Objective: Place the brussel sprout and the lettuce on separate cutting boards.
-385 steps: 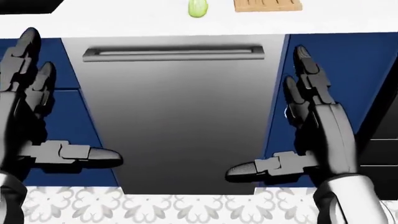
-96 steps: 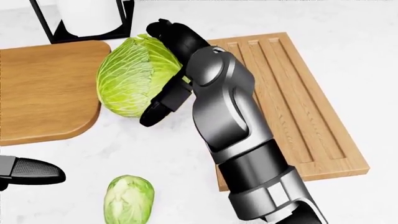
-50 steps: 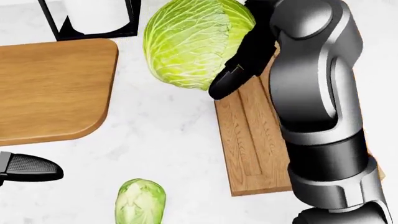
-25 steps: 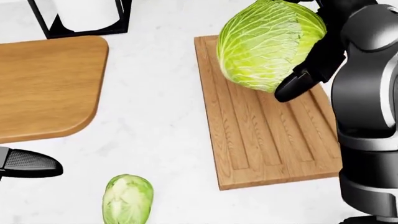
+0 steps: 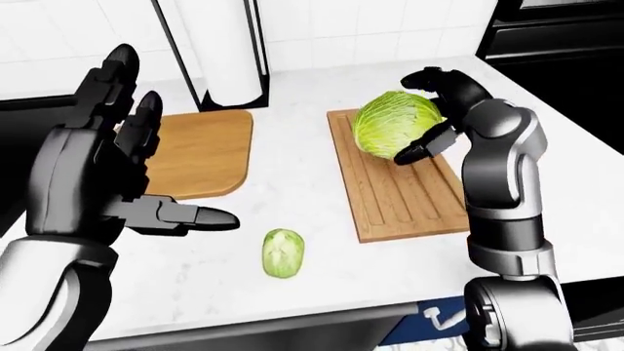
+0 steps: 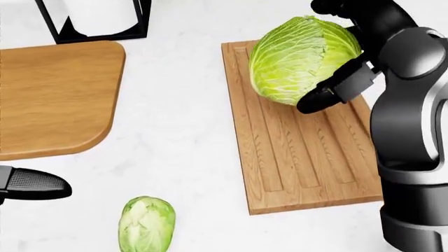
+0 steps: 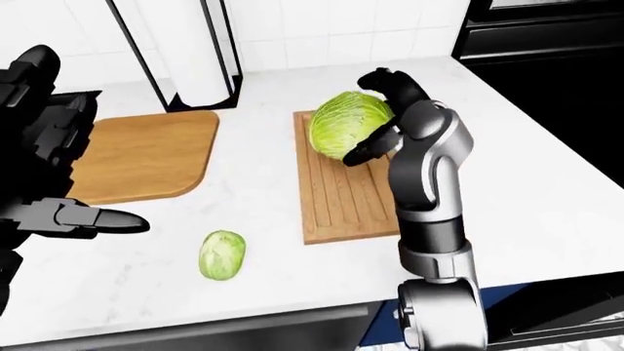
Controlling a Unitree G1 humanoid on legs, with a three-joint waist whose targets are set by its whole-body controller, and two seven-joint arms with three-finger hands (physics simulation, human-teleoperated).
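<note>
The right hand (image 6: 334,50) has its fingers curled round a head of lettuce (image 6: 302,59), one finger over the top and the thumb pressed against the lower right side. The lettuce sits over the far end of the grooved cutting board (image 6: 301,157), which lies on the right part of the white marble bench (image 6: 182,136); whether the lettuce rests on the wood or hangs just above it cannot be told.

The brussel sprout (image 6: 146,224) lies on the bare bench near the near edge, left of the grooved board and apart from it. To the far left lies a second cutting board with a rounded corner (image 6: 52,100), smooth-faced. Beyond it, against the tiled wall, stands a paper towel roll in a black wire holder (image 5: 226,51).

The left hand (image 5: 117,172) is raised above the bench at the left of the left-eye view, fingers spread wide and pointing up, thumb (image 5: 190,216) stretched toward the right, gripping nothing. It hovers over the near edge of the smooth board, well apart from the sprout.
</note>
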